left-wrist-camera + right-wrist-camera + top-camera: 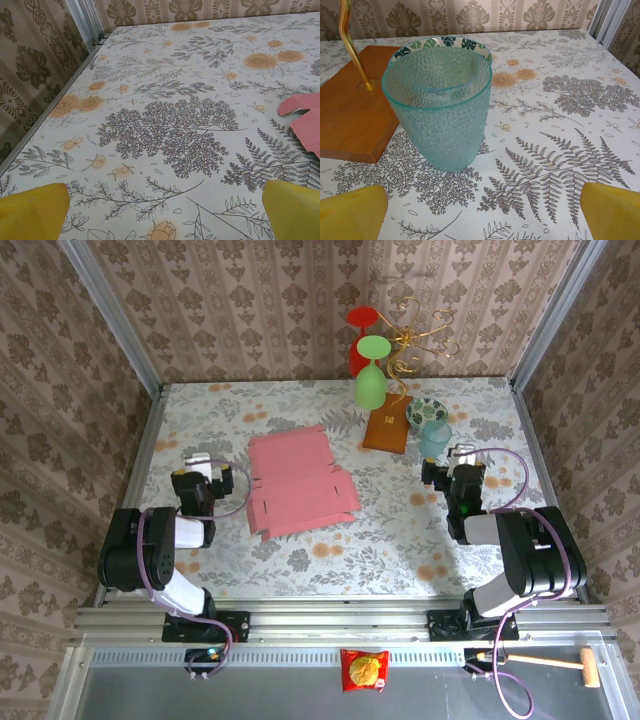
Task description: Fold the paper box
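Paper box (300, 485), lying flat: likely light, bendable card; best pinched at its 9 o'clock flap edge; left gripper (198, 460) and right gripper (463, 453) gape wide, empty

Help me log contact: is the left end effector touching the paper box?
Apart. The top external view shows a strip of tablecloth between the left end effector and the paper box.

No text, label, brand or number can be read; the print on the red snack packet (363, 670) is too small to be made out.
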